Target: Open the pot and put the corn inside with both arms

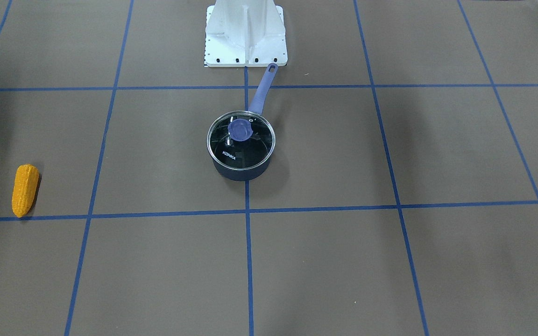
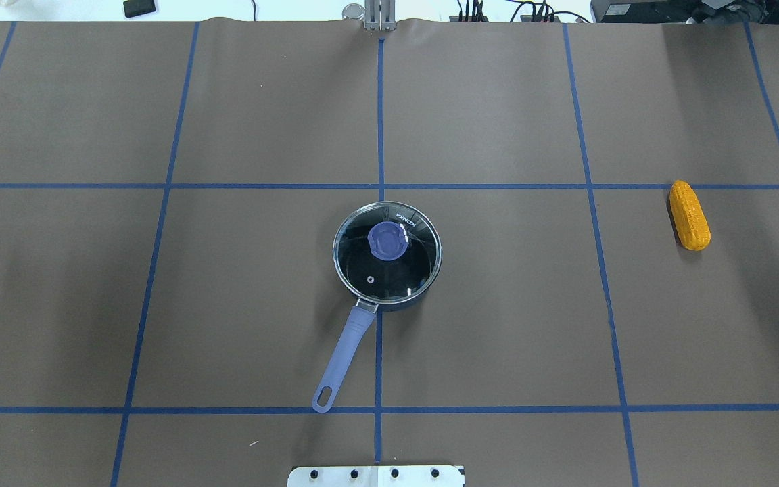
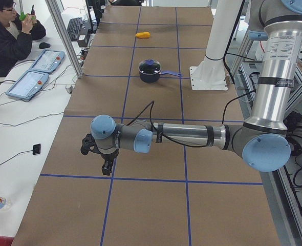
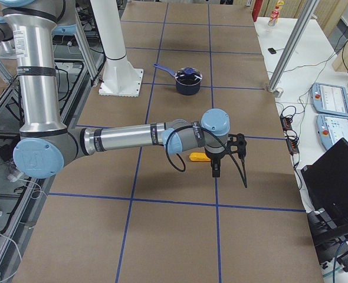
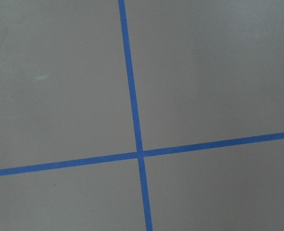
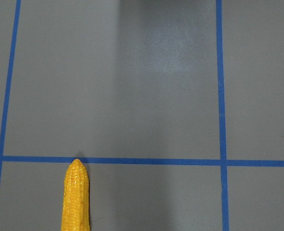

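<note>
Lid [image 1: 246, 148] on the pot [image 1: 243, 173], corn [image 2: 690, 215] well apart; left arm [image 3: 184, 135] and right arm [image 4: 127, 137] stretch level; left gripper [image 3: 106, 168] and right gripper [image 4: 214, 171] point down, both wide open

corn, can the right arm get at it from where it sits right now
Probably yes. The corn lies in the open on the table, and the right arm has its wrist well above and off to one side of it with nothing between them; the pot stands far off.

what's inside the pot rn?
Glass lid sits on the pot; through it only dark interior and reflections show, nothing clearly inside. The corn lies apart on the table.
</note>
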